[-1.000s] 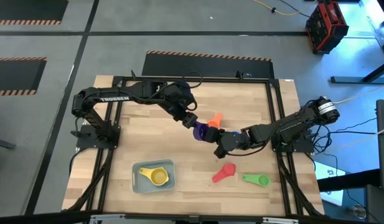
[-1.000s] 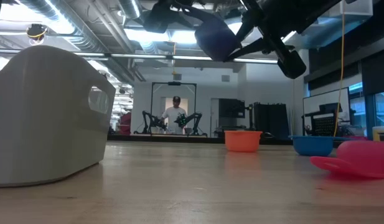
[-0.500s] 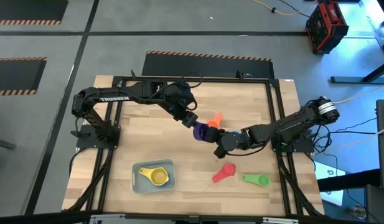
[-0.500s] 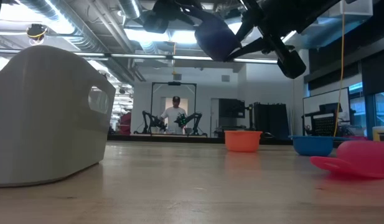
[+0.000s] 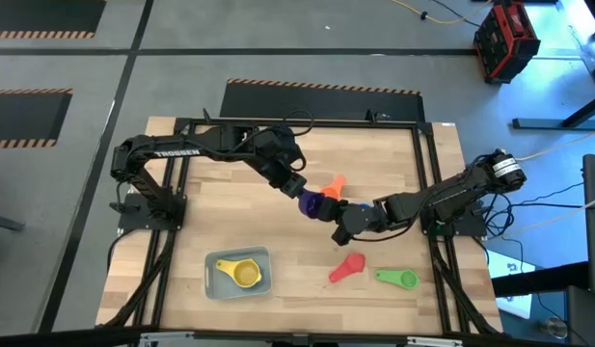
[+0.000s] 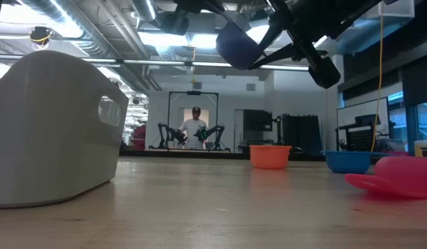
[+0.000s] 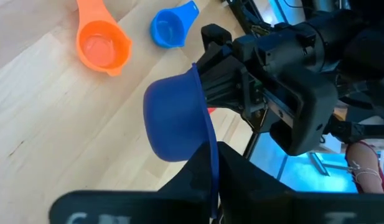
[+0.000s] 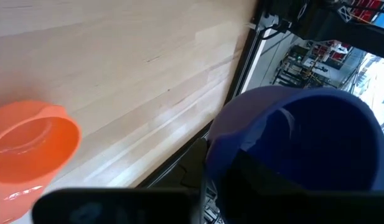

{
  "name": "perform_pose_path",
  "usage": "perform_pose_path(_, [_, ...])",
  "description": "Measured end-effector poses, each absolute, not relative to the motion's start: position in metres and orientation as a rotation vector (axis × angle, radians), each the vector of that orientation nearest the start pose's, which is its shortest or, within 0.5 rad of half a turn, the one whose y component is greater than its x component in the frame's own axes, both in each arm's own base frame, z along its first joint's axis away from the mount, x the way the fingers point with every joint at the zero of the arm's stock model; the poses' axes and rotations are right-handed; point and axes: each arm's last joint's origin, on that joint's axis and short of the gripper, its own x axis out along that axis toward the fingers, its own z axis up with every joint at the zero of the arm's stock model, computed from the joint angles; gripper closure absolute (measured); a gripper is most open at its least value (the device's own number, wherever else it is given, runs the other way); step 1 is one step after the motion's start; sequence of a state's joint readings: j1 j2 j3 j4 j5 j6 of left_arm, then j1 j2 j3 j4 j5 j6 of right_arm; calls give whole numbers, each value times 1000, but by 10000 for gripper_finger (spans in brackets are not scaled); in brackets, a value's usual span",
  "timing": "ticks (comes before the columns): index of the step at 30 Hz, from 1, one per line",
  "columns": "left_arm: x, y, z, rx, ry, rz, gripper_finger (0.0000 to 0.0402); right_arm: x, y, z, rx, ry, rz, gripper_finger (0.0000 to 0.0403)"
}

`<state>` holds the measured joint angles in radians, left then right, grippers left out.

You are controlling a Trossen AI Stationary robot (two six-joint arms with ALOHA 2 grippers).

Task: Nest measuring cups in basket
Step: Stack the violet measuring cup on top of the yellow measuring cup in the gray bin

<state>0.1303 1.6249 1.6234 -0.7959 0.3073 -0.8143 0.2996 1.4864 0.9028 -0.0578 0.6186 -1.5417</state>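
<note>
Both dark arms reach to the frame's centre, meeting above the table. The left gripper (image 5: 299, 192) and the right gripper (image 5: 334, 214) both pinch the purple round-bowled plastic measuring cup (image 5: 311, 203) in mid-air between them.

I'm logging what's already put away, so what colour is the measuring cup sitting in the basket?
Yellow. The measuring cup in the basket shows best in the high view.

Overhead, table-level and both close wrist cameras share the purple cup (image 5: 311, 202).
</note>
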Motion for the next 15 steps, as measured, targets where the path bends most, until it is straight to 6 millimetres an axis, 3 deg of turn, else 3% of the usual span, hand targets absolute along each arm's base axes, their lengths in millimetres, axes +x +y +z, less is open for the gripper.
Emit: perform_pose_path(15, [344, 36, 358, -928, 812, 163, 399, 300, 75, 227, -1744, 718, 201, 335])
